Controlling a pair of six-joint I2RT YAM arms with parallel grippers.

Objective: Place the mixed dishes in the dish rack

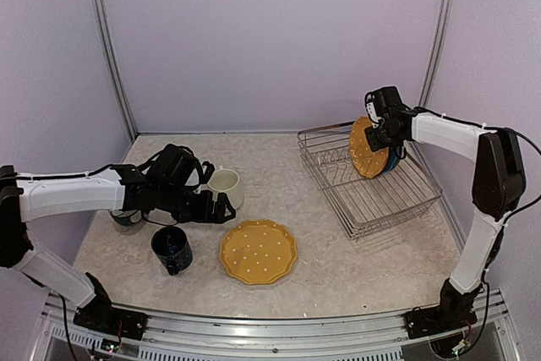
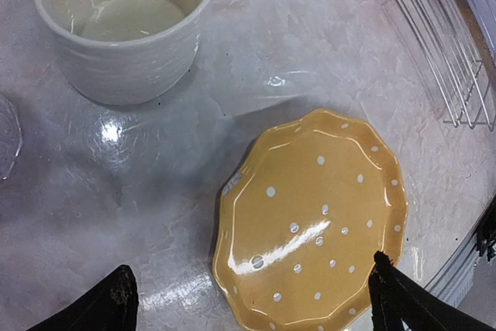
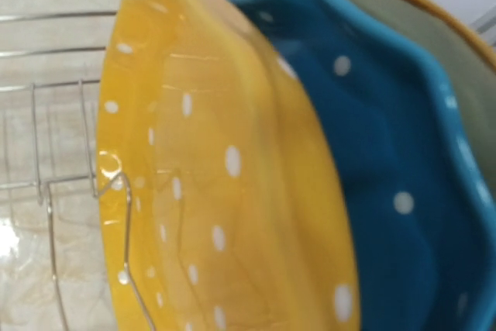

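The left claw point(image 1: 226, 210) stood wide open and empty, low over the worktop point(image 1: 321, 268) just beside the cream mug point(image 1: 225, 185). In the left wrist view its two fingertips point(image 2: 116, 292) sat far apart at the bottom corners. A yellow scalloped plate with white dots point(image 1: 259, 251) lay flat on the worktop below and between them, untouched. A dark blue mug point(image 1: 172, 249) stood upright near that plate, on its left. A dark cup point(image 1: 125, 218) showed only in part under the left arm.

The silver wire dish rack point(image 1: 397, 200) sat on the right half of the worktop. A second yellow dotted plate point(image 1: 368, 148) stood on edge in the rack's far end, leaning against a blue plate with white dots point(image 3: 387, 191). A third plate with a brownish rim point(image 3: 434, 44) stood behind those. The right claw point(image 1: 378, 137) was at the top edge of the upright yellow plate. Its fingers were out of sight in the right wrist view, so whether it gripped the plate or had let go could not be told.
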